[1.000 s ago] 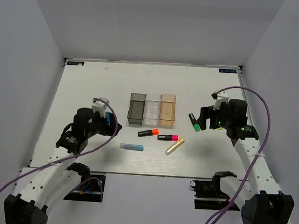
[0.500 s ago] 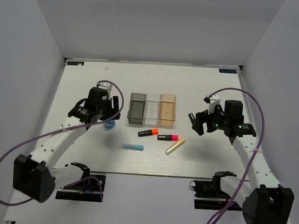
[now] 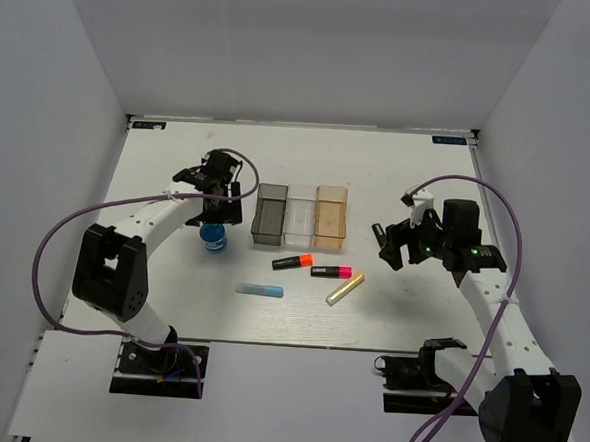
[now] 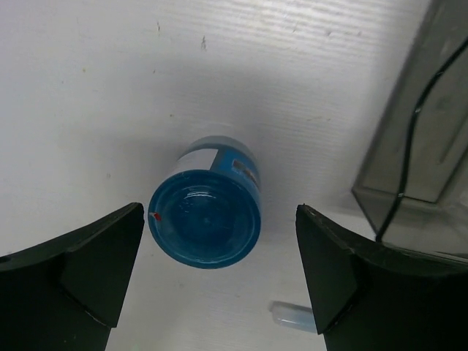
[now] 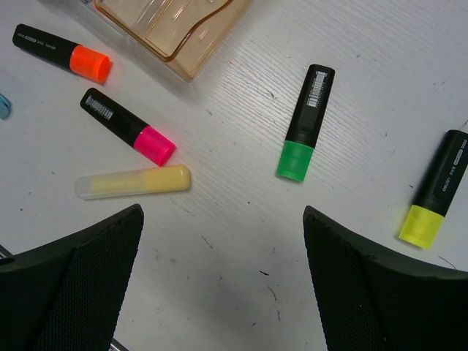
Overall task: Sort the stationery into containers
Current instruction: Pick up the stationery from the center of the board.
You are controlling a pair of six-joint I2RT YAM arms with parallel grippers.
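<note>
A blue round tub [image 4: 206, 219] stands on the table left of the smoky grey bin [image 3: 269, 217]; it also shows in the top view [image 3: 213, 239]. My left gripper [image 4: 219, 270] is open above the tub, one finger on each side, not touching. A clear bin [image 3: 300, 217] and a tan bin [image 3: 331, 219] complete the row. My right gripper [image 5: 223, 278] is open and empty above bare table, near a green-ended highlighter [image 5: 306, 123]. In front of the bins lie an orange-ended highlighter [image 3: 292, 262], a pink-ended highlighter [image 3: 331, 271], a pale yellow stick [image 3: 345, 288] and a light-blue stick [image 3: 260, 290].
A yellow-ended highlighter [image 5: 436, 189] lies to the right of the green one. A corner of the tan bin [image 5: 168, 22] shows at the top of the right wrist view. White walls close the table on the left, right and far sides.
My left arm has swung away from me and to the right; its gripper now hangs over the blue tub beside the grey bin. My right gripper has shifted slightly left.
</note>
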